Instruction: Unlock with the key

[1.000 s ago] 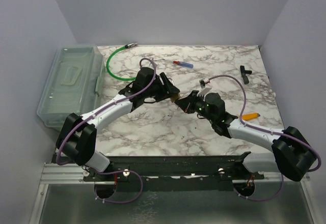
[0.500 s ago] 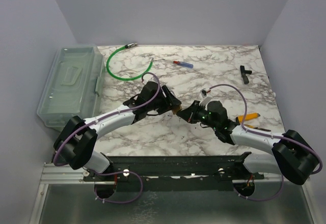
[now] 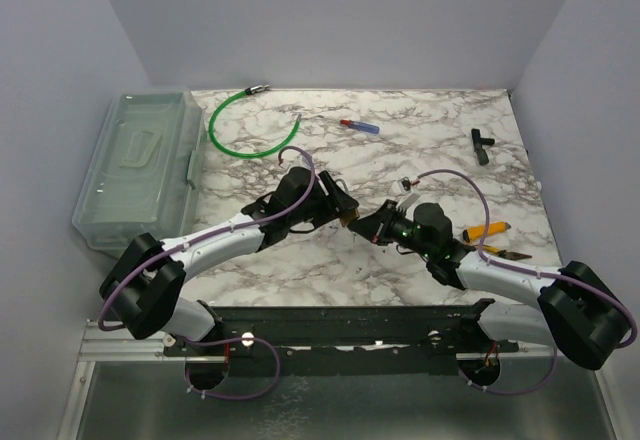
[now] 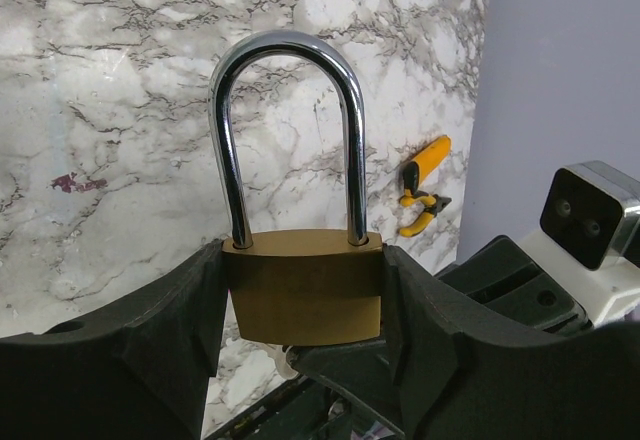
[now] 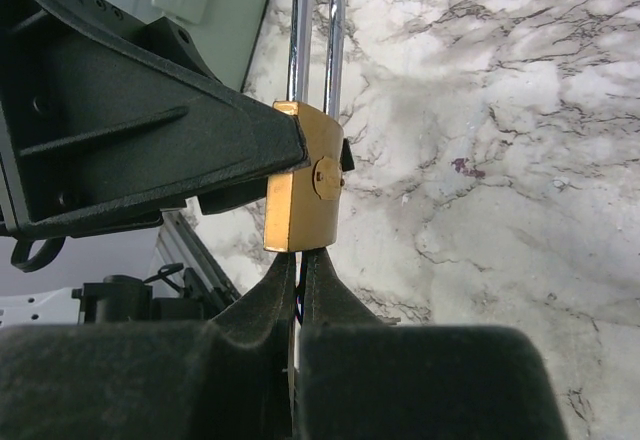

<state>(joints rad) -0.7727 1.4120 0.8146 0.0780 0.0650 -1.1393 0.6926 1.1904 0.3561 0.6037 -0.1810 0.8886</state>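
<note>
At the far left, a translucent plastic box (image 3: 140, 165) with a moulded lid handle sits on the marbled bench (image 3: 300, 250). A glossy green cable (image 3: 225, 130) curls on the stone-patterned top next to it. Near the centre, the left end effector (image 3: 338, 208) is clamped on a padlock (image 4: 303, 300), its matte black fingers (image 4: 170, 330) gripping the two sides of the squat brass body. The rounded chrome shackle stands upright, both legs seated. Just right of it, the right end effector (image 5: 300, 260) has its tapered fingers pressed together directly under the padlock's base (whether a key sits between them cannot be told). Farther right lie orange-handled pliers (image 3: 490, 230) and a small black T-shaped fitting (image 3: 482, 145).
</note>
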